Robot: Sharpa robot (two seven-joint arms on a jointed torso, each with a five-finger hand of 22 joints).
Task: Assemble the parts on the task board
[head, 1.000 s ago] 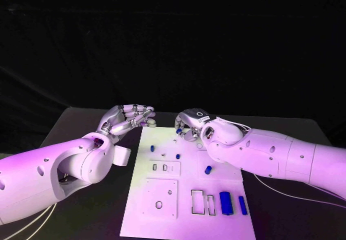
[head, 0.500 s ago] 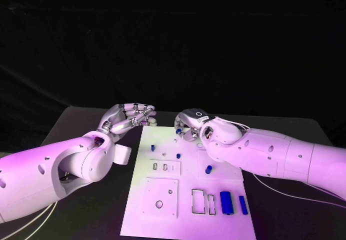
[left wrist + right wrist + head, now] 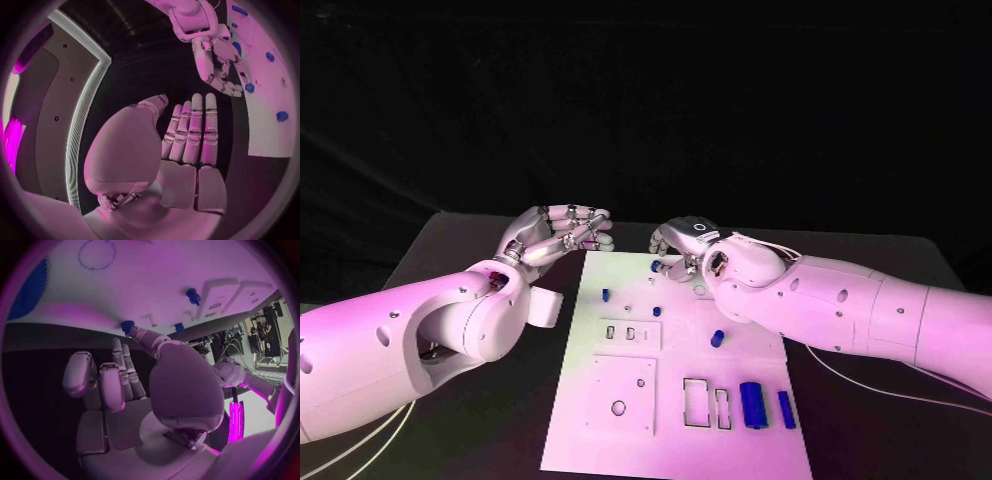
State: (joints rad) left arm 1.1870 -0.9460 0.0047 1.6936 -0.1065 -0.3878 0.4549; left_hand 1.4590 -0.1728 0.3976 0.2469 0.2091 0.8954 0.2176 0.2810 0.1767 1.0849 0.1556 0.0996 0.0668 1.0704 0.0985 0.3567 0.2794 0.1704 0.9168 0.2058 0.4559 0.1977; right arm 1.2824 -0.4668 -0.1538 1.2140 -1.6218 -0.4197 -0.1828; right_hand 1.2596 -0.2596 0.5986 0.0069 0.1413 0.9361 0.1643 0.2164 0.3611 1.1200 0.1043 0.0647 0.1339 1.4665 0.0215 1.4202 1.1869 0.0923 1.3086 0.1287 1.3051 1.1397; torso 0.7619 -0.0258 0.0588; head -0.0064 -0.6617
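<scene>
The white task board point(image 3: 672, 440) lies in the middle of the table. My right hand point(image 3: 687, 246) hangs over the board's far edge. Its thumb tip touches a small blue part point(image 3: 656, 266) that stands there, also seen from the right wrist point(image 3: 127, 325). Two of the other fingers point(image 3: 119, 360) are curled and two lie straight, off the part. My left hand point(image 3: 563, 234) hovers off the board's far left corner with its fingers point(image 3: 194, 130) straight, side by side, and nothing in it. The right hand point(image 3: 215, 65) and that part point(image 3: 249, 88) also show in the left wrist view.
More blue parts lie on the board: a peg point(image 3: 604, 295), a small one point(image 3: 655, 312), another point(image 3: 715, 339), and two long pieces point(image 3: 751, 405) point(image 3: 785, 410) by the rectangular slots point(image 3: 695, 403). A raised plate with a hole point(image 3: 619, 395) sits near the front left.
The right hand has stayed in place and opened slightly and the blue part at its thumb sits a touch lower in the picture. The left hand has hardly moved.
</scene>
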